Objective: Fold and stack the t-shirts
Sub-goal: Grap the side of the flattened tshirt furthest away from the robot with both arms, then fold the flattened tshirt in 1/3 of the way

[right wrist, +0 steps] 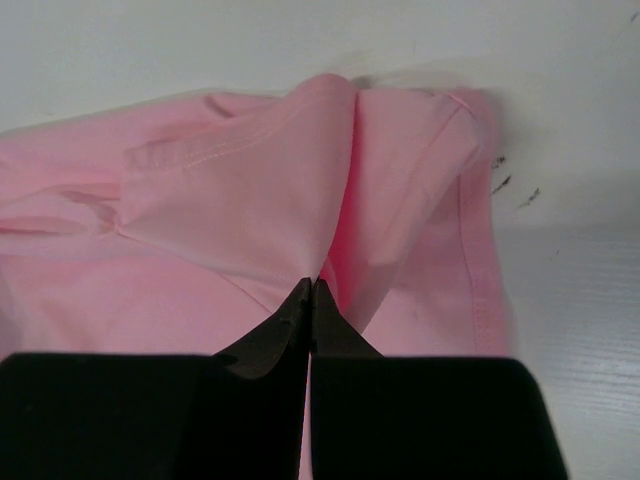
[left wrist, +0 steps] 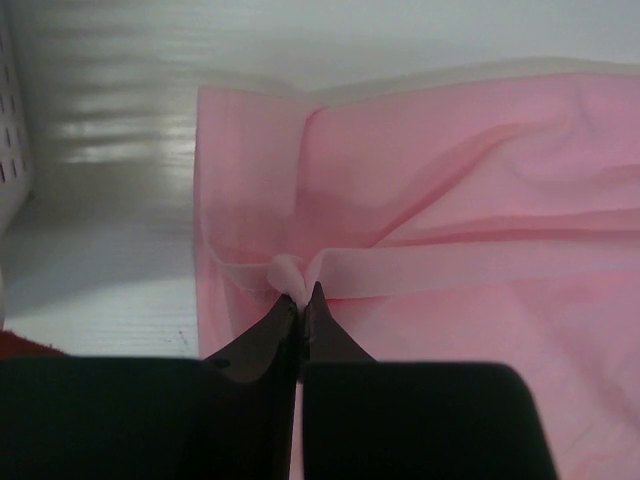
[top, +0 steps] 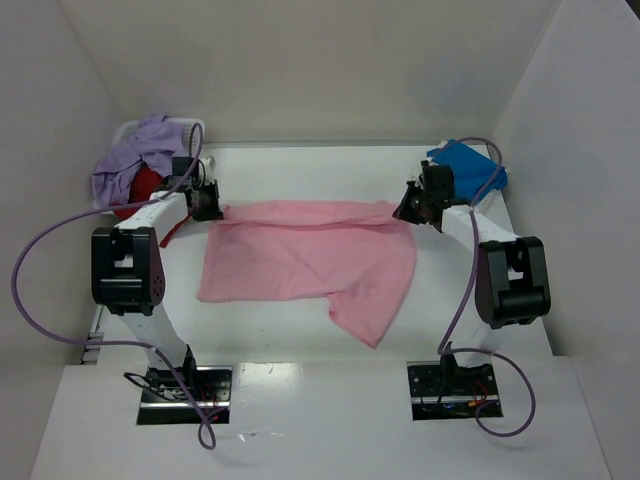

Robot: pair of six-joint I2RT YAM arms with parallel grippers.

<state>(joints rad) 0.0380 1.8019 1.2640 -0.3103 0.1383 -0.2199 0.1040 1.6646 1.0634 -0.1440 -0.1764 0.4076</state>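
Note:
A light pink t-shirt (top: 305, 255) lies spread across the middle of the table, one sleeve trailing toward the front. My left gripper (top: 208, 205) pinches its far left corner, jaws shut on a small bunch of pink cloth (left wrist: 292, 272). At the far right corner my right gripper (top: 412, 205) is shut on a raised fold of the same shirt (right wrist: 330, 200). A bright blue t-shirt (top: 468, 168) lies behind the right arm. Lavender (top: 140, 155) and red (top: 143, 185) t-shirts are heaped in the basket at far left.
The white perforated basket (top: 190, 128) stands in the far left corner, its wall (left wrist: 12, 150) close to the left gripper. White walls enclose the table on three sides. Purple cables loop from both arms.

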